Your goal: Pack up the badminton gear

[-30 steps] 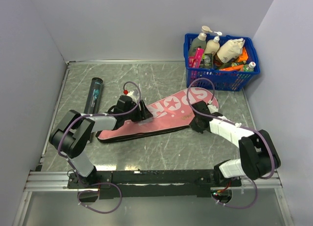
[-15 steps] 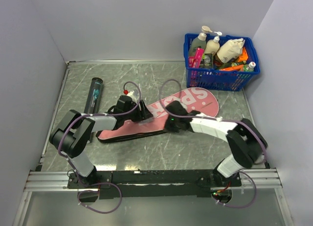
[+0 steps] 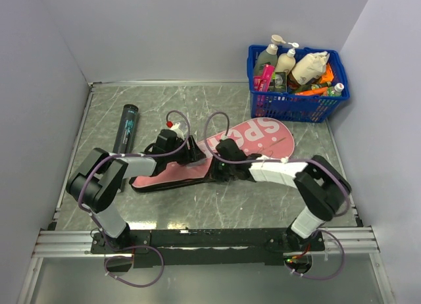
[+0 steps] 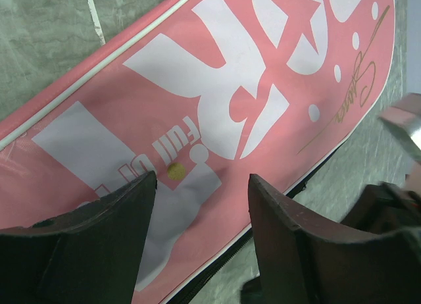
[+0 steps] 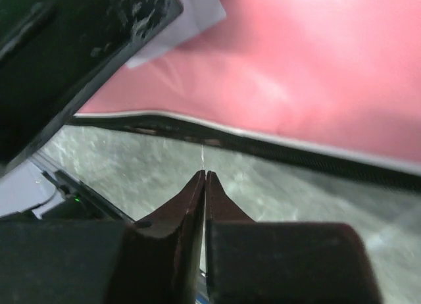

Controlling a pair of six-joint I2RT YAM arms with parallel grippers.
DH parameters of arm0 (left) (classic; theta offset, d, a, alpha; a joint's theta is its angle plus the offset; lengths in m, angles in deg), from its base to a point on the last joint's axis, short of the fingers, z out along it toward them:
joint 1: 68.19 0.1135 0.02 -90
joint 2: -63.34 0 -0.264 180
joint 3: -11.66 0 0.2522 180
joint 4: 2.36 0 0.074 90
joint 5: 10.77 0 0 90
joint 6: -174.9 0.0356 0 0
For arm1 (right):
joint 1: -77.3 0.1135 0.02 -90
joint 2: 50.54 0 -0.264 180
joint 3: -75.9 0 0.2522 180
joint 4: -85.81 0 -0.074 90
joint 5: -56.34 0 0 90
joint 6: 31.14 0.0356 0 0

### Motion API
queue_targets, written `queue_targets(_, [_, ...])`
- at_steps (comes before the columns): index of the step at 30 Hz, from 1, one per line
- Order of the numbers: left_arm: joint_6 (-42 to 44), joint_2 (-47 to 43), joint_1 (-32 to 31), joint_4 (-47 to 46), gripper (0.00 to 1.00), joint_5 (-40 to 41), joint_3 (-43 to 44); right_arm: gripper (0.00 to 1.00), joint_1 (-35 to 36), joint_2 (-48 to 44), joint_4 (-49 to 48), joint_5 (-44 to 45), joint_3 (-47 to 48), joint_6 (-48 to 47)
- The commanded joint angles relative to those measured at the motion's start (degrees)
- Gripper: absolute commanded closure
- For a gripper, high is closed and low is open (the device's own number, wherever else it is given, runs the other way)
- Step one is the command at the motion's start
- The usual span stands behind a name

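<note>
1. A long pink fabric racket cover with large white "SPORT" lettering (image 3: 263, 136) lies flat and slantwise on the grey marbled table top (image 3: 197, 208). Its broad rounded head end points to the far right and its narrow end to the near left.
2. The left gripper (image 4: 200, 185) is over the middle of the cover, above the white lettering. Its jaws stand wide apart, and only the cover's printed fabric shows between them. Nothing is gripped. Whether its dark fingers (image 4: 112, 231) rest on the fabric or sit just above it cannot be told.
3. The right gripper (image 5: 204, 175) is at the cover's near long edge, just beside the left gripper. It is low over the table, a little off the cover's black zipped seam.
4. The right gripper's fingers are pressed together with only a hairline between them.
5. A thin pale strand (image 5: 203, 156) runs from those fingertips up to the cover's seam. Whether it is pinched between them cannot be told.
6. A slim black cylindrical tube (image 3: 127, 127) lies on the table to the far left of the cover's narrow end, apart from it and from both grippers.
7. A blue plastic lattice basket filled with bottles (image 3: 299, 112) stands just beyond the cover's head end, on its far right side.
</note>
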Motion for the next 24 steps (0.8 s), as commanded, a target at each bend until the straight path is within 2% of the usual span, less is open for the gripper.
queue_targets(1, [1.46, 2.17, -0.61, 6.90, 0.35, -0.51, -2.30, 0.74, 0.53, -9.37, 3.70, 5.73, -1.53, -2.92])
queue_targets(2, [1.46, 2.17, -0.61, 6.99, 0.35, -0.43, -2.30, 0.65, 0.53, -11.56, 7.89, 6.96, -1.80, -3.45])
queue_targets(6, [1.64, 2.17, -0.70, 7.34, 0.35, -0.69, -2.30, 0.57, 0.45, -15.88, 19.25, 15.31, -2.06, -5.39])
queue_targets(12, [1.55, 2.44, -0.70, 7.16, 0.35, -1.13, -2.12, 0.55, 0.45, -16.42, 28.48, 23.06, -1.80, -9.69])
queue_targets(24, [1.64, 2.87, -0.78, 7.16, 0.35, -1.48, -1.95, 0.55, 0.45, -8.51, 30.87, 28.33, 0.92, -15.24])
